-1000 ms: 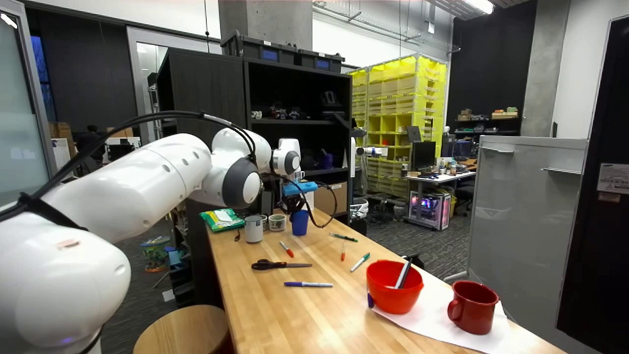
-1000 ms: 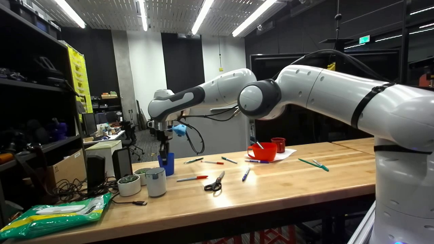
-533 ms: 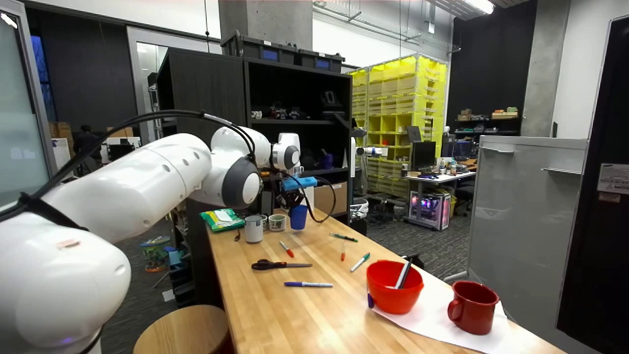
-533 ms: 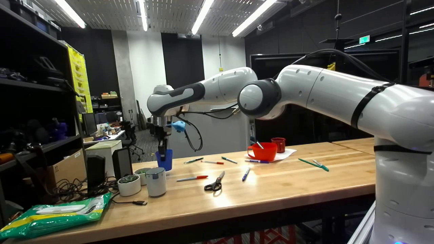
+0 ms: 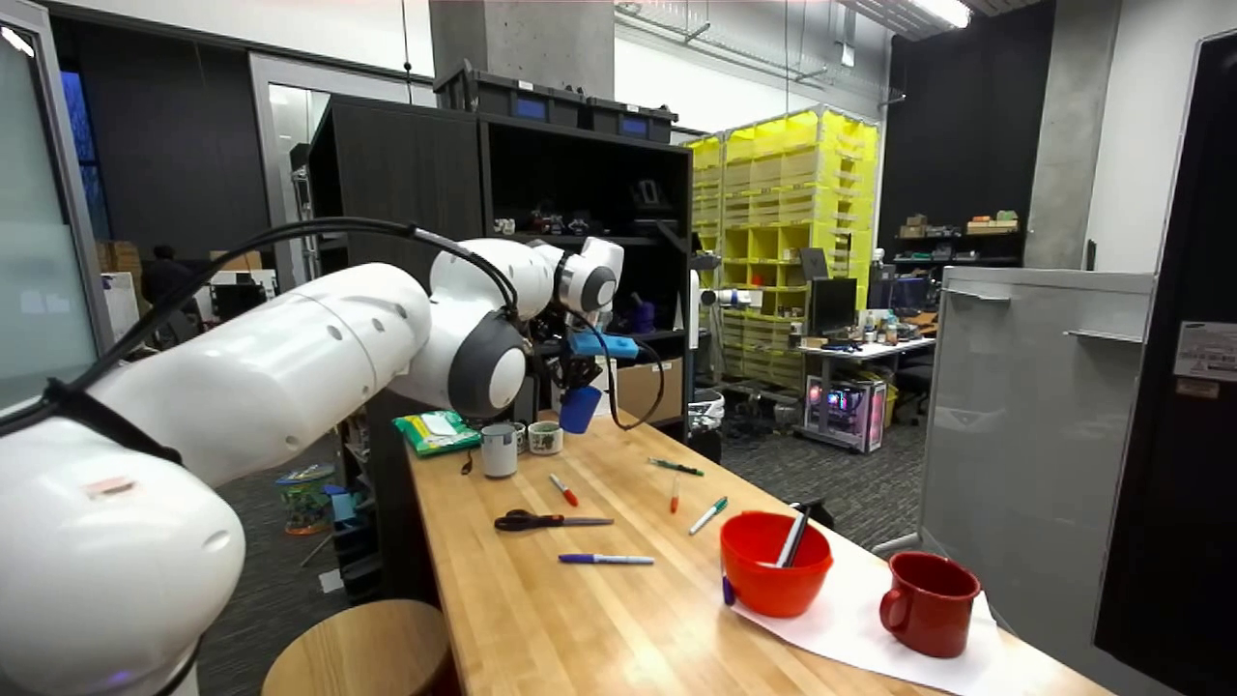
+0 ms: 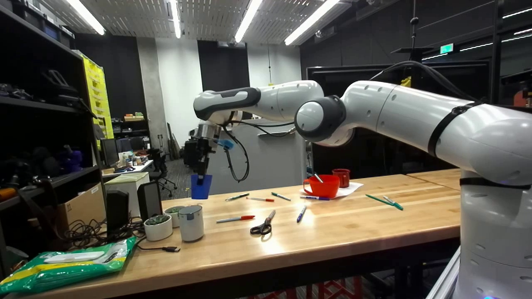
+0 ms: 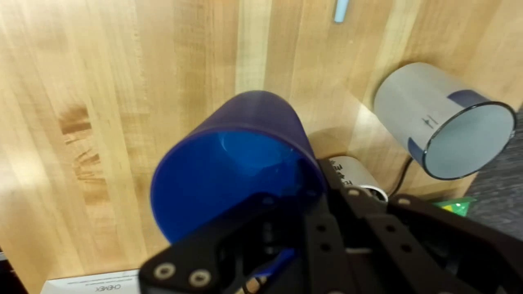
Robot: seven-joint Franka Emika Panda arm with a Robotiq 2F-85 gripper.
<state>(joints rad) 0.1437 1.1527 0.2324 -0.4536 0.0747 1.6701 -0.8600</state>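
Over the worktop (image 6: 353,220), my claw (image 6: 201,177) grips a blue cup (image 6: 200,189)

At the rim my claw is pinched narrow on the cup's wall, and in the wrist view the cup's mouth faces back toward me. The cup leans at a slant, held above the worktop. Near it a pale grey mug (image 7: 429,106) with a dark rim stands upright, and beside that mug are two small white pots (image 6: 158,231) with succulents (image 6: 158,219). A white box (image 7: 94,281) printed CHEMEX shows at the lower edge of the wrist view. Past the pots, a green-and-yellow packet (image 6: 70,265) lies near a cable end (image 6: 171,249).

Further along the worktop I see a red-capped marker (image 6: 235,219), black-handled scissors (image 5: 551,521) and a blue-capped marker (image 5: 606,559), lying apart from one another, with several other pens (image 6: 281,196) scattered about. Well away from my claw, a red bowl (image 5: 776,575) has slender items (image 5: 795,537) leaning in it; next to it a dark red mug (image 5: 931,607) stands on a white sheet of paper (image 5: 836,638). Behind the far end rise a black shelf unit (image 5: 406,174) and a yellow bin rack (image 5: 773,174), and a wooden stool (image 5: 358,652) stands beside the worktop.
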